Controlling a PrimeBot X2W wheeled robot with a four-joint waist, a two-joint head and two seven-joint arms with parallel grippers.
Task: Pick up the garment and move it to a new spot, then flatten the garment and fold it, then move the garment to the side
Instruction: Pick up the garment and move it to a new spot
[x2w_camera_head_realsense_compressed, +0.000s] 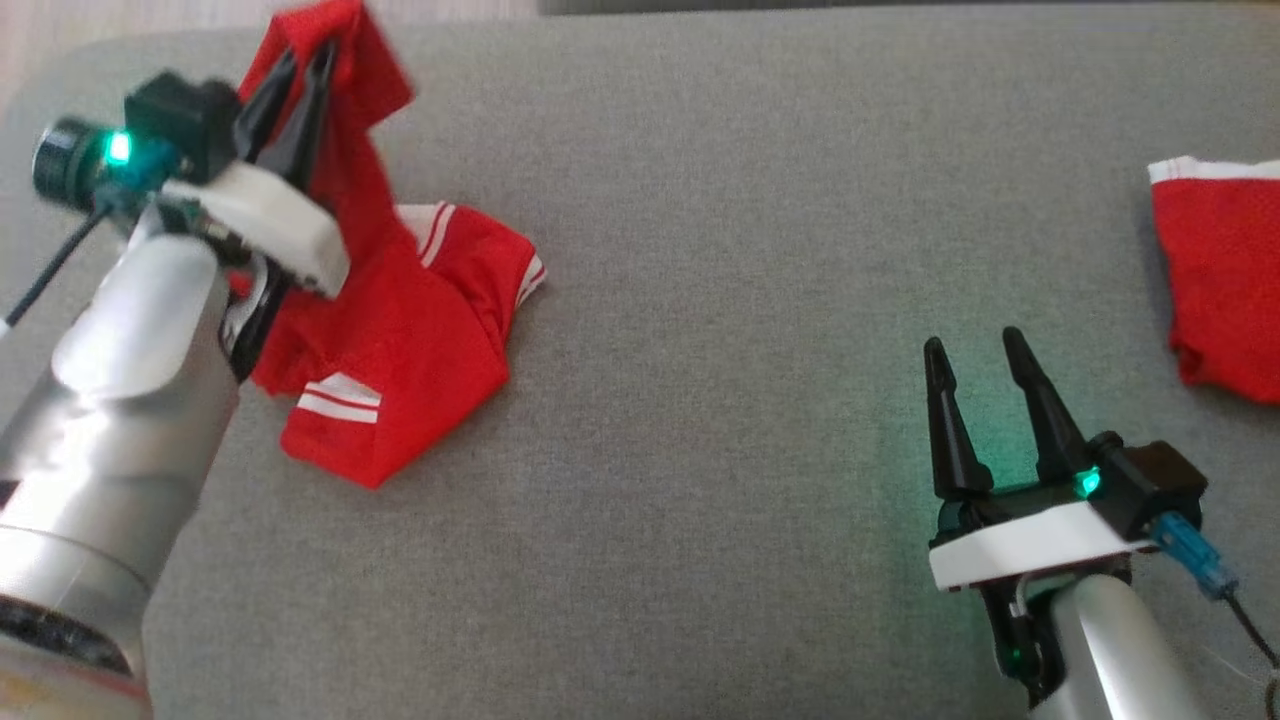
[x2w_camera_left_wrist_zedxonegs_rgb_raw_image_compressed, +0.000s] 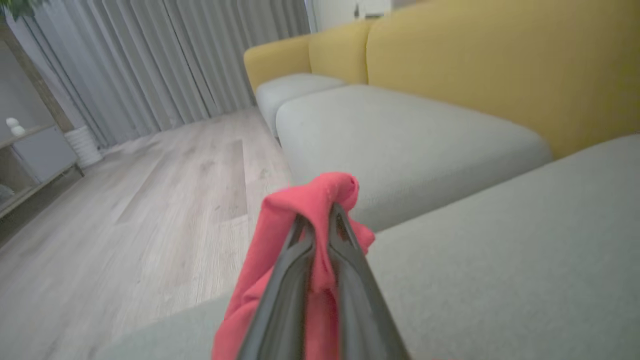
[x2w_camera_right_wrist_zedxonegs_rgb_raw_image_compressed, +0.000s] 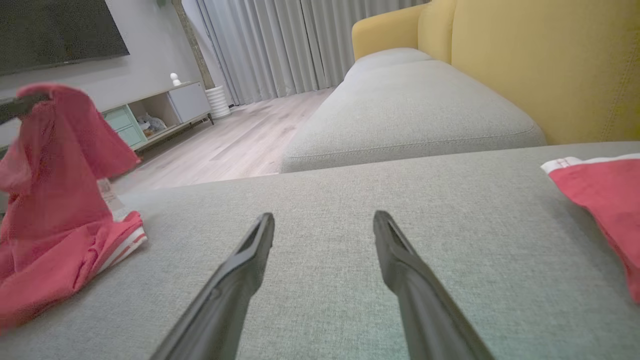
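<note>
The wide grey woven sofa cushion (x2w_camera_head_realsense_compressed: 760, 300) I am working over takes up most of what I see, with a mustard-yellow fabric backrest (x2w_camera_left_wrist_zedxonegs_rgb_raw_image_compressed: 500, 65) behind it and a pale wood-plank floor (x2w_camera_left_wrist_zedxonegs_rgb_raw_image_compressed: 165, 200) beyond its edge.

The red jersey garment with white striped trim (x2w_camera_head_realsense_compressed: 420, 330) sits near the cushion's left end. One gathered fold of it is raised off the seat, while the bulk lies crumpled on the fabric below with its striped hems showing. A second red cloth with a white edge (x2w_camera_head_realsense_compressed: 1225, 280) lies flat at the far right, well apart from the first. I cannot tell whether it belongs to my job.

My left gripper (x2w_camera_head_realsense_compressed: 308, 58) is clamped on that raised fold. From its wrist camera I see the red cloth draped over and between my two dark fingers (x2w_camera_left_wrist_zedxonegs_rgb_raw_image_compressed: 285, 290), which are pressed nearly together. My right gripper (x2w_camera_head_realsense_compressed: 974, 342) hovers low over bare cushion on the right with its fingers spread apart and nothing between them.

By my reckoning I am in the first step: the grasp is made and the lift has begun, but most of the cloth is not yet off the seat. Carrying it to a new spot, spreading it flat, folding it and setting it aside are all left to do.
</note>
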